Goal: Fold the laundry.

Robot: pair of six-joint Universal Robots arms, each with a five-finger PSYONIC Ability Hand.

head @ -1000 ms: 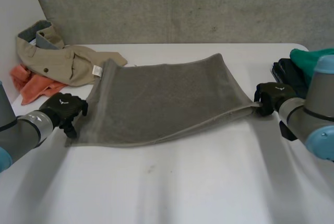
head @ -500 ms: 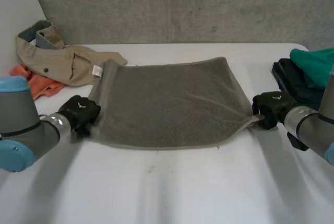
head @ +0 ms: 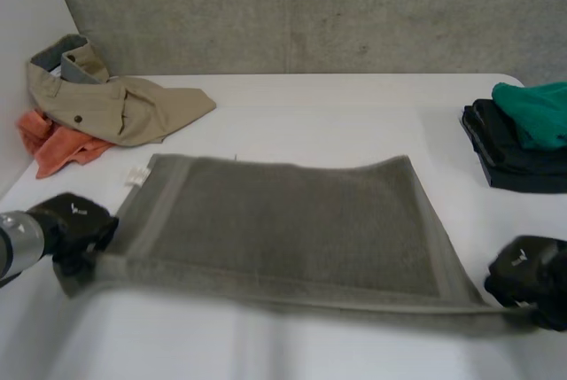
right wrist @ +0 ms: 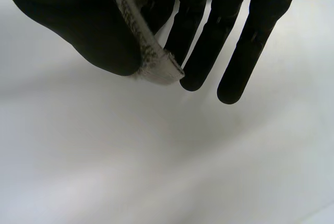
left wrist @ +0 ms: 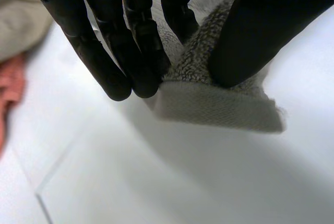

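Left hand (head: 75, 225) and right hand (head: 527, 274) each pinch a corner of the grey towel (head: 283, 221) stretched between them; right's hem-only pinch could slip under tension

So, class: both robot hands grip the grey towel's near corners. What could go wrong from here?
1. The right robot hand pinches only a thin sliver of the grey towel at its corner, so it may slip free.
2. The left robot hand holds a bunched corner, which could fold crooked.
3. The beige garment lies near the far corner and might snag.
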